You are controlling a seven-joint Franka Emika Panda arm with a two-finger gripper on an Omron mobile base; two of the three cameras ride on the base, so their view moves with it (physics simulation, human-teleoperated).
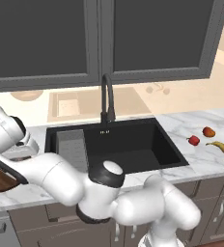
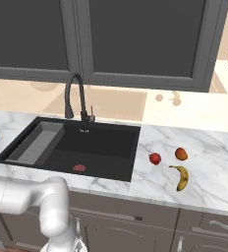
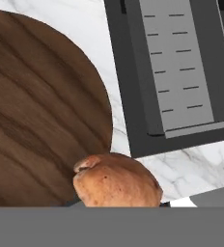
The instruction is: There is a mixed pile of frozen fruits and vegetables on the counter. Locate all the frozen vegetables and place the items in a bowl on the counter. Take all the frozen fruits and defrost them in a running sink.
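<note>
Filling the bottom of the hand view, a tan-brown lumpy vegetable piece (image 3: pixel 116 181) is sitting right at the gripper, whose fingertips are hidden behind it; judging by how it is hanging there above the surfaces, the gripper is probably clamped on it, though the jaws themselves cannot be made out. Just beyond it, the dark brown wooden bowl (image 3: pixel 41 106) is spreading across the left of that view, its inside looking bare as far as it is showing, with the piece hovering over the bowl's rim where it meets the white marble counter (image 3: pixel 99 29). Beside the bowl, the grey ribbed drain tray (image 3: pixel 179 67) is lying at the left end of the black sink (image 2: pixel 94 145), and no water appears to be running from the black gooseneck faucet (image 2: pixel 76 96). Further off, on the counter well to the right of the basin, the small red chunk with a stem (image 2: pixel 155 158), the orange-red round fruit (image 2: pixel 181 154) and the yellow banana (image 2: pixel 181 177) are lying near one another, untouched. By this reading the task is only getting started: the first vegetable is about to go into the bowl, while the red chunk is waiting for the same trip and both fruits are yet to reach the sink.
</note>
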